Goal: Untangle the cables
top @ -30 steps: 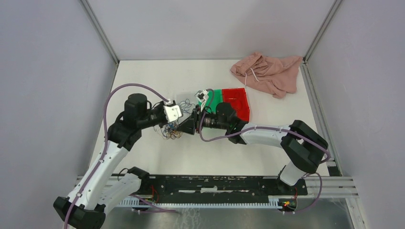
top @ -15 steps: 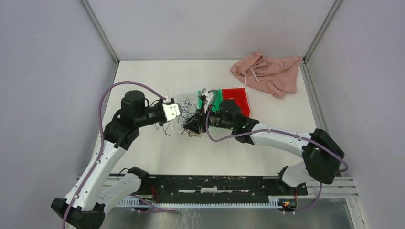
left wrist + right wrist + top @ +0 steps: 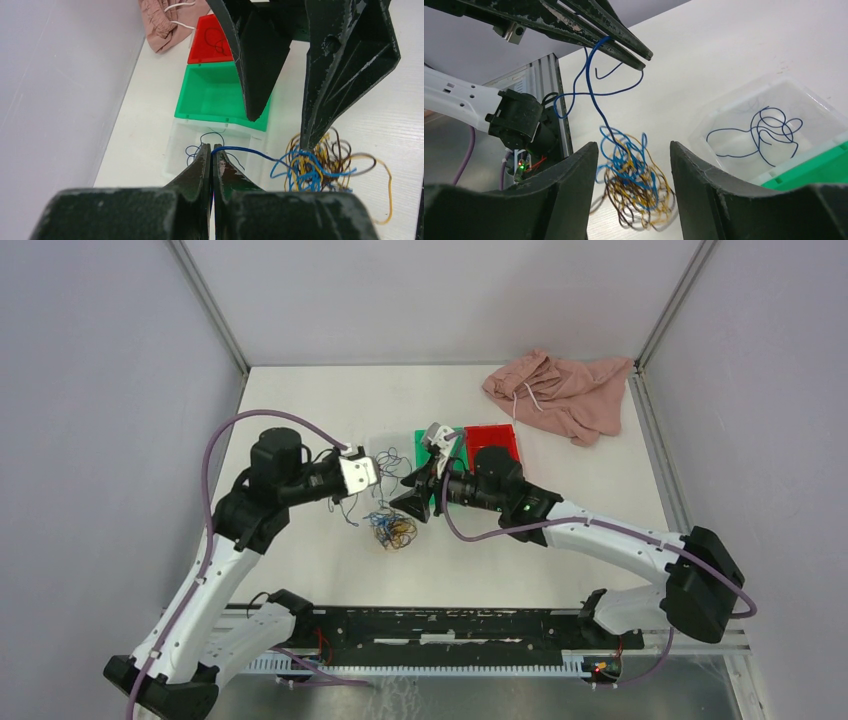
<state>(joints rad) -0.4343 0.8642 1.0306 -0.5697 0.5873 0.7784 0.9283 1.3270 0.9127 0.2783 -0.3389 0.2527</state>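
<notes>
- Left pincer: fingers pressed tight together, with one blue cable nipped at the very tips.
- From those tips the blue cable loops down into the clump, which hangs in the air just ahead of and below the left pincer.
- Right pincer: jaws spread wide, nothing between them. It faces the left pincer tip to tip, a little apart.
- The clump of blue, yellow-orange and dark red strands hangs below and just ahead of the right pincer's fingertips. Whether one of them touches it cannot be told.
- Clear bin: beside the right pincer's right finger, with loose blue cables inside.
- Green bin: ahead of the left pincer, just past the clear bin.
- Red bin: next beyond the green one, with a dark cable in it.
- Cloth: farther off, well past the red bin.
</notes>
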